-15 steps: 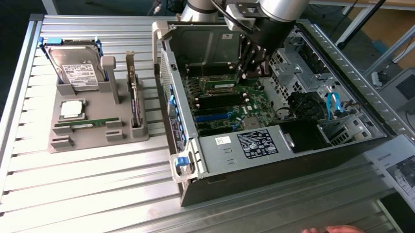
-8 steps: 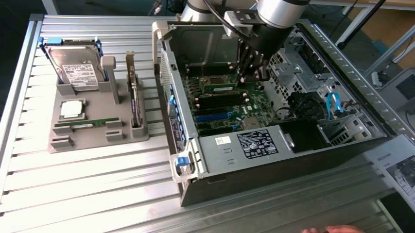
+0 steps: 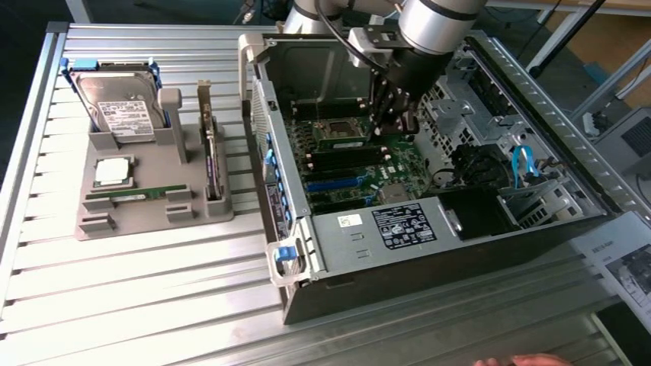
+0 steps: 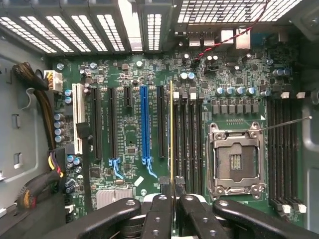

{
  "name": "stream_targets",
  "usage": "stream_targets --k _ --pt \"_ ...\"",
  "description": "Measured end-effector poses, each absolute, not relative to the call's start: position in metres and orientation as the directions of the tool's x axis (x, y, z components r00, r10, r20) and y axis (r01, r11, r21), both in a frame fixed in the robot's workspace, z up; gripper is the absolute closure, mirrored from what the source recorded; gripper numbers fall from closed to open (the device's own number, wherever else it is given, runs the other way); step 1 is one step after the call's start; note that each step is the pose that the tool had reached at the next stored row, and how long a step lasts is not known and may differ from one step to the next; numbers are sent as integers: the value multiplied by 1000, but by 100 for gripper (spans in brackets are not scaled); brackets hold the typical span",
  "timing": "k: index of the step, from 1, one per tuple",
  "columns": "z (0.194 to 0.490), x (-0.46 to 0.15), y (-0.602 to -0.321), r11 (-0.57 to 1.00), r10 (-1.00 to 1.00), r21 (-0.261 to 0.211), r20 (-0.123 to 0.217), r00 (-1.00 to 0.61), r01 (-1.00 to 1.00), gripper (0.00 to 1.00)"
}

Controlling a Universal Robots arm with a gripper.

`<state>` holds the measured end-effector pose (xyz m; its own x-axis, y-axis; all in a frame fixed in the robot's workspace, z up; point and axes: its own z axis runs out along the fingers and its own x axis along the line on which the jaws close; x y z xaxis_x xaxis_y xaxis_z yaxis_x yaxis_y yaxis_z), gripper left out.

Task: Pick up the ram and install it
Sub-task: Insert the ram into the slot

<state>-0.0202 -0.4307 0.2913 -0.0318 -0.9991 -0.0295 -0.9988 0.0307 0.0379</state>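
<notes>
Site: open computer case (image 3: 428, 252) on a slatted table, motherboard (image 4: 129, 134) exposed.
Gripper: the gripper (image 4: 172, 188) is lowered inside the case (image 3: 392, 122); its jaws are drawn almost fully together and pinched on the ram.
Ram: the ram (image 4: 172, 134) is held edge-on, seen as a thin line running parallel to the long sockets on the board.
Position: the ram's edge is seen just beside the bank of black memory slots (image 4: 187, 134), between them and the expansion slots, with the processor socket (image 4: 235, 162) on the slots' far side. Whether it touches a slot cannot be told.
Elsewhere: a second green stick (image 3: 137, 194) is lying in the grey holder (image 3: 133, 213) outside the case.
Step judged: alignment over a memory slot, insertion not yet seen as done.
Handling advice: the stick is best kept upright and square to the slot, centred along its length, with the end latches confirmed open. Pressure is best applied straight down and evenly, since a tilted board is likely to bind or seat at one end only.
</notes>
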Motion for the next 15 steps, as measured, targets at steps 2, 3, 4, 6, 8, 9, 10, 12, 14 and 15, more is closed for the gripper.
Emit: stream_targets --k 2,3,4,6,8,9,10,12,14,15 --pt "288 -20 -431 31 -999 38 -30 -32 -999 88" --pt "287 -20 -431 31 -999 38 -29 -32 -999 88" --pt "286 -20 -431 31 -999 38 -30 -32 -999 88" --pt "283 -20 -431 31 -999 38 -29 -32 -999 88" --pt "280 -20 -431 31 -999 38 -30 -32 -999 88" --pt "279 -20 -431 31 -999 38 -29 -32 -999 88" --pt "278 -20 -431 31 -999 38 -29 -32 -999 88" --pt "275 -20 -431 31 -999 38 -29 -32 -999 88" --pt "272 -20 -431 31 -999 38 -30 -32 -999 88" --pt "272 -20 -431 31 -999 38 -30 -32 -999 88"
